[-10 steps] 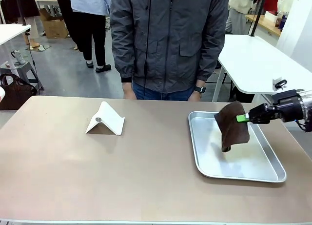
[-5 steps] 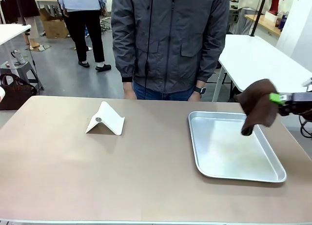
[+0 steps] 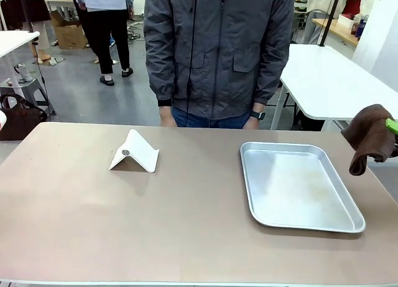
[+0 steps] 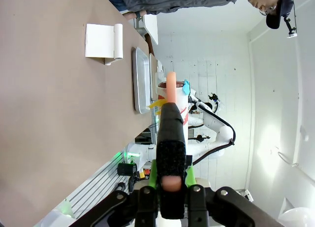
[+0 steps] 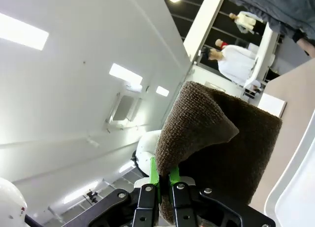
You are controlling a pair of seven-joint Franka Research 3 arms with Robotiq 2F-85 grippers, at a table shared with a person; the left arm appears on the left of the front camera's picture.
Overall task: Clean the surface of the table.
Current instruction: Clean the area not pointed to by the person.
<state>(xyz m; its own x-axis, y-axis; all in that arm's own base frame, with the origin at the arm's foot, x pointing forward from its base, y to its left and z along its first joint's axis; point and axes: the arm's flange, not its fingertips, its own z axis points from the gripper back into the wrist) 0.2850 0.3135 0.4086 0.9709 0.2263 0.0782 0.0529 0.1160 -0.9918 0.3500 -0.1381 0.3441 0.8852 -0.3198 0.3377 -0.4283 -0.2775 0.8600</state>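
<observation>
The table (image 3: 124, 218) has a wide matte brownish top, also seen tilted on its side in the left wrist view (image 4: 49, 113). A brown cloth (image 3: 370, 136) hangs in the air past the table's right edge, beside the tray, pinched by my right gripper (image 3: 392, 125), of which a green pad shows. In the right wrist view the green-padded right gripper (image 5: 164, 175) is shut on a fold of the cloth (image 5: 221, 148). My left gripper (image 4: 171, 175) is shut on a black tool with a salmon-coloured core (image 4: 170, 123), held off the table's left side.
A shallow silver tray (image 3: 348, 221) lies on the table's right half. A white folded card stand (image 3: 134, 152) sits left of centre. A person in a grey jacket (image 3: 217, 50) stands at the far edge, hands down. A white table (image 3: 323, 75) stands behind at the right.
My right gripper has carried the brown cloth from above the tray up and to the right, out past the table's edge. The tray and the white stand have not moved.
</observation>
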